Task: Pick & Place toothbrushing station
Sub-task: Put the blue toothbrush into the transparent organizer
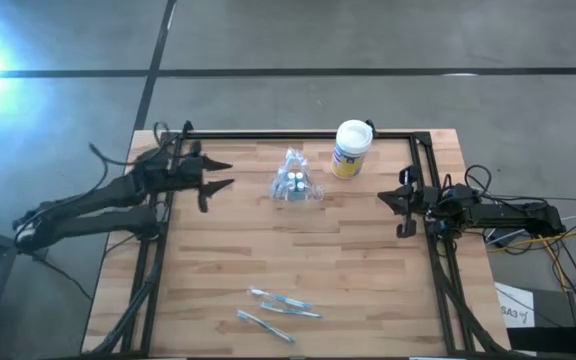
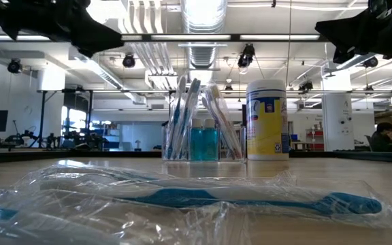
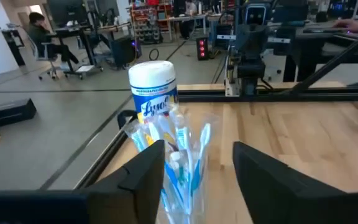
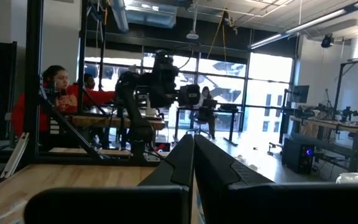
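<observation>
The toothbrushing station (image 1: 296, 185) is a small clear holder that stands on its base mid-table, with wrapped toothbrushes and small blue bottles inside (image 2: 203, 129). My left gripper (image 1: 226, 175) hovers level above the table's left side, open and pointing toward the station, a gap short of it. In the left wrist view the station (image 3: 179, 162) shows between and beyond the spread fingers of my left gripper (image 3: 197, 177). My right gripper (image 1: 393, 202) waits at the table's right edge, shut (image 4: 193, 163) and holding nothing.
A white-lidded, yellow-labelled canister (image 1: 351, 148) stands just behind and right of the station. Wrapped loose toothbrushes (image 1: 276, 310) lie near the front edge, large in the low view (image 2: 216, 194). A black frame rail (image 1: 298, 134) runs along the table's far edge.
</observation>
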You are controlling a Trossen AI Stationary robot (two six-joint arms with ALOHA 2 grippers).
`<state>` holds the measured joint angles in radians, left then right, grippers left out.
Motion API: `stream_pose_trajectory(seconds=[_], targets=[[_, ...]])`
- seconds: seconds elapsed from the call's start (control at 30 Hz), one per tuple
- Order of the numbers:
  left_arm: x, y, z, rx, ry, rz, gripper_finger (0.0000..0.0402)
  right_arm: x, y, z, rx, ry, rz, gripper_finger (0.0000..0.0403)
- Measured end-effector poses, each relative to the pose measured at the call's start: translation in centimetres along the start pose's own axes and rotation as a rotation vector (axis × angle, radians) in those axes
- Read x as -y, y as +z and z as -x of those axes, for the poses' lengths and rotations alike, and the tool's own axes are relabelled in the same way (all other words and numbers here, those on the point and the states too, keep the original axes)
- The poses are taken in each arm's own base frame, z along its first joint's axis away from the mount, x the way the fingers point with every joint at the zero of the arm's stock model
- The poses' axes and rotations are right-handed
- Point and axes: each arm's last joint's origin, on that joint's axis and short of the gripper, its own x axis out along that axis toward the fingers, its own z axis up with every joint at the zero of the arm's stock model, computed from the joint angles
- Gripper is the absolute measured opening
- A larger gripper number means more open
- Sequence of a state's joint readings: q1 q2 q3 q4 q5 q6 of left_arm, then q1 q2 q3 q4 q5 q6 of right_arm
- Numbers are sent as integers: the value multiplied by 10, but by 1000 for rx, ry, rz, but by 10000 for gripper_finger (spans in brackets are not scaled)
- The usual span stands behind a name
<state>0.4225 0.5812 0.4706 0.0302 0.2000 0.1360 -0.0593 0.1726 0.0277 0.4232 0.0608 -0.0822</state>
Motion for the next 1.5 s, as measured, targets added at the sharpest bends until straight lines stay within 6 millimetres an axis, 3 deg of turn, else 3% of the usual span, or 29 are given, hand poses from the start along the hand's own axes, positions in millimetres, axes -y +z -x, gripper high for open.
stream_pose_trajectory(seconds=[0.1,0.33,0.97,1.5], targets=[[2,1,14,5,5,26,154,0,0,0,0,-1,0,8],[5,0,28,-8,9,44,12,0,0,0,0,-3,0,8],[16,-69,35,87,23,142,4,0,-3,-1,-25,-1,5,8],[22,-106,37,100,16,174,5,0,-4,-5,-39,-19,10,8]])
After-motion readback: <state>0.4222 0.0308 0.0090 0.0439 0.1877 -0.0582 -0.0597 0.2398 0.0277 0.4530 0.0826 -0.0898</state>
